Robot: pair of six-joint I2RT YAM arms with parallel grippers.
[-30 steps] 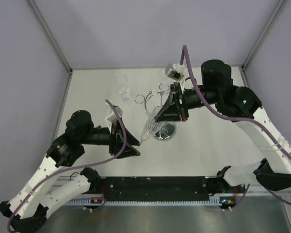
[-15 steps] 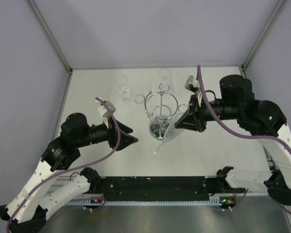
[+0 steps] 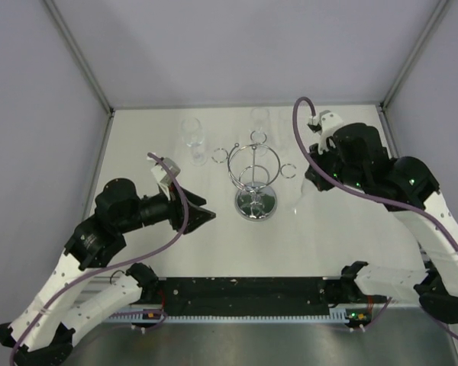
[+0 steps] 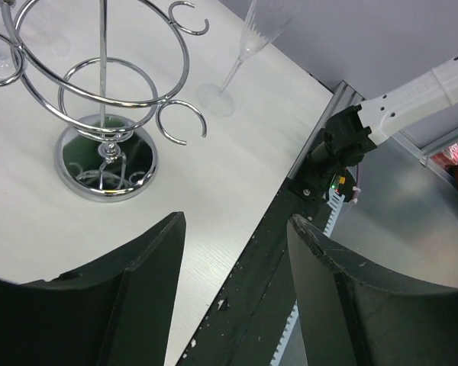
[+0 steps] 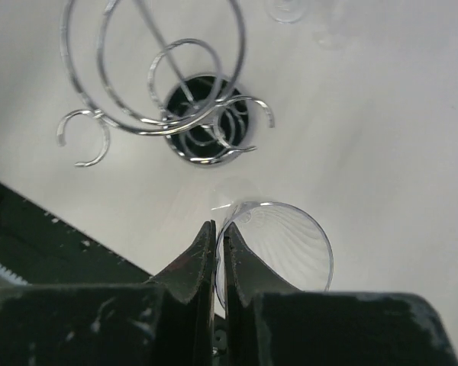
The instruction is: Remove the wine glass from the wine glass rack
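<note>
The chrome wine glass rack [image 3: 254, 171] stands mid-table on its round mirrored base, and its rings are empty. It also shows in the left wrist view [image 4: 107, 114] and the right wrist view [image 5: 191, 99]. My right gripper [image 5: 219, 236] points left and down at a slant and is shut on the rim of a clear fluted wine glass [image 5: 286, 244]. The glass [image 4: 244, 49] is tilted, right of the rack, with its foot well clear of the table. From above the glass [image 3: 300, 200] is faint below the right gripper [image 3: 314, 181]. My left gripper [image 3: 206, 217] is open and empty, left of the rack's base.
Three other clear glasses stand behind the rack, one at the back left [image 3: 192, 142] and two near the back middle [image 3: 259, 118]. The black rail [image 3: 244, 293] runs along the table's near edge. Grey walls enclose the table on three sides.
My right gripper has carried the wine glass through the air to the right and turned it nearer to upright. My left gripper has drawn back to the left, away from the glass.
</note>
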